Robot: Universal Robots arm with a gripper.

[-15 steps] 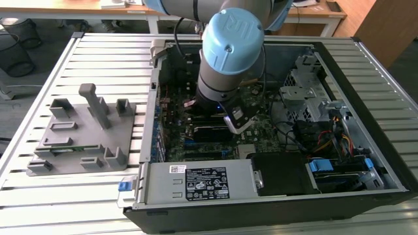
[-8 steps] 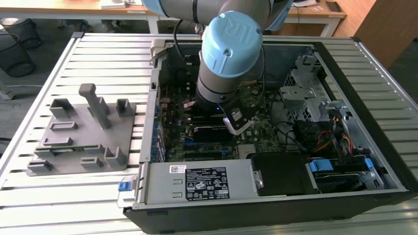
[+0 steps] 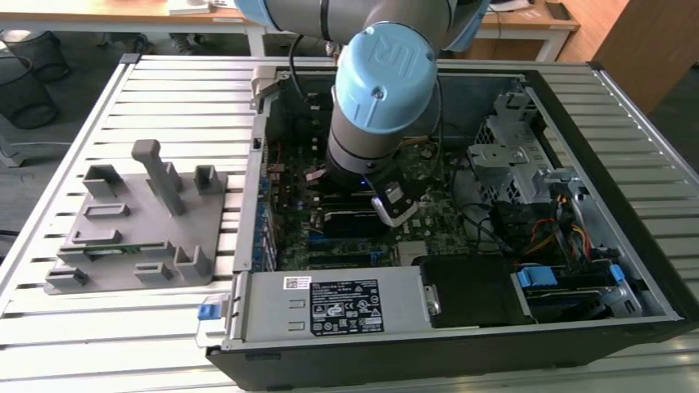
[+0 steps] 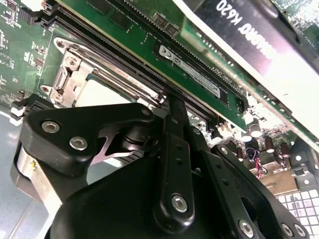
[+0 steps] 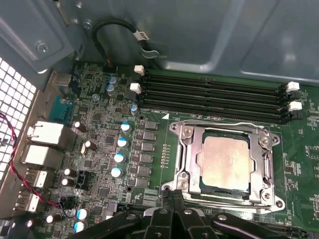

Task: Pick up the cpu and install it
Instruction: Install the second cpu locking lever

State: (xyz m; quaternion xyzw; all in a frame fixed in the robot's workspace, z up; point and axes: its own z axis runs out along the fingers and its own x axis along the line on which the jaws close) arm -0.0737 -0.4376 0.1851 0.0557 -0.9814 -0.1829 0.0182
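My fingers (image 5: 169, 201) were pressed together and empty, poised just beside the motherboard socket (image 5: 225, 167) where the cpu (image 5: 224, 162) already sat under its metal frame.

arm (image 3: 382, 106) reaches into open computer case (image 3: 611, 205); grey fixture tray (image 3: 137, 221) beside

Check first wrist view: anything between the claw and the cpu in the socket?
In the first wrist view, just the socket's metal frame edge and a strip of green board. The cpu sits in the socket, with the claw at the frame's near edge.
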